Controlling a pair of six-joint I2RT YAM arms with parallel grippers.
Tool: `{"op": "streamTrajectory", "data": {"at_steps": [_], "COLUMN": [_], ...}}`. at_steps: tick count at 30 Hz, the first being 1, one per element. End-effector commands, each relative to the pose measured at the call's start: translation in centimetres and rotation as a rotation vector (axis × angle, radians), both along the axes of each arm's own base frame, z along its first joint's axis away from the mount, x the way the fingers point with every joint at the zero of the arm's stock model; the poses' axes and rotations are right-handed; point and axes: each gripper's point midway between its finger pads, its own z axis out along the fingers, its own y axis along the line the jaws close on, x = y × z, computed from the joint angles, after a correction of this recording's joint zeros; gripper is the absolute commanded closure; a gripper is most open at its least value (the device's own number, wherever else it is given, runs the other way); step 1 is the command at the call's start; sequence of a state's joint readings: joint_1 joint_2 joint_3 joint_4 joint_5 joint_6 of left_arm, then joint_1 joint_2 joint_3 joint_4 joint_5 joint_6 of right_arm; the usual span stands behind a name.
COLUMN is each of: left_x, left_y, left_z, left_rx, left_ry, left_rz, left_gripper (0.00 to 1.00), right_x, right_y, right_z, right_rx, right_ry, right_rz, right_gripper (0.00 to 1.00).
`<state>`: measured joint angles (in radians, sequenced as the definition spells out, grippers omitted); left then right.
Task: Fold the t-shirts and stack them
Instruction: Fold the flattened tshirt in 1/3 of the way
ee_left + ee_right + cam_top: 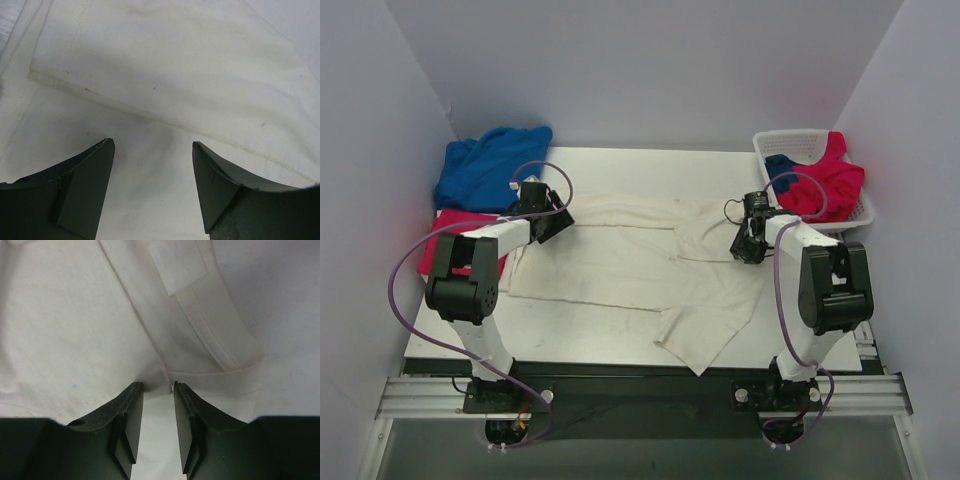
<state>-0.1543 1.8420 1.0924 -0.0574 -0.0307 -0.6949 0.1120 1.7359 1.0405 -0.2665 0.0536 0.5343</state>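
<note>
Cream-white t-shirt (620, 265): spread across the middle of the table (650, 163), wrinkled. One flap hangs toward the near edge, right of centre. Part of it is doubled over itself (the folded edge shows plainly in my left wrist view).

Left gripper (548, 218): over the shirt's far-left part, near the table's left edge. In the wrist view my left gripper (152, 145) has its fingers spread wide. Only cream cloth (175, 65) lies beneath them and nothing is between them.

Right gripper (748, 245): at the shirt's right side. In the wrist view my right gripper (158, 386) has its fingers a narrow gap apart, tips at a hem of the cloth (75, 315). I see nothing clamped between the pads. Ahead of them lie the neckband (215, 325) and a sewn label (177, 265).

Blue t-shirt (490, 165): bunched at the far-left corner.

Crimson-pink t-shirt (448, 222): at the left edge, just near of the blue one, partly under my left arm.

Basket (785, 138): far-right corner, holding another crimson-pink garment (825, 180) and a bit of blue cloth (778, 165).
</note>
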Motion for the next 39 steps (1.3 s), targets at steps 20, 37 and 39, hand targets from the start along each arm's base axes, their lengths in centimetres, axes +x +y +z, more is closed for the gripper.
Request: {"op": "streamTrajectory", "data": {"at_steps": [20, 37, 39], "left_x": [1.2, 0.8, 0.9], "left_y": [1.7, 1.8, 1.5], "left_z": [2.3, 2.9, 3.3], "left_rx": [0.037, 0.032, 0.024], "left_ry": [-0.055, -0.066, -0.087], "left_rz": [0.059, 0.054, 0.047], "left_gripper": [0.26, 0.26, 0.26], "right_x": [-2.8, -7.0, -6.8], "right_y": [-1.0, 0.4, 1.1], "right_z": [4.9, 1.3, 1.8], "right_rx": [-0.057, -0.099, -0.101], "right_ry": [-0.094, 0.000, -0.025], "right_rz": [-0.027, -0.031, -0.020], "right_gripper": [1.00, 0.75, 0.69]}}
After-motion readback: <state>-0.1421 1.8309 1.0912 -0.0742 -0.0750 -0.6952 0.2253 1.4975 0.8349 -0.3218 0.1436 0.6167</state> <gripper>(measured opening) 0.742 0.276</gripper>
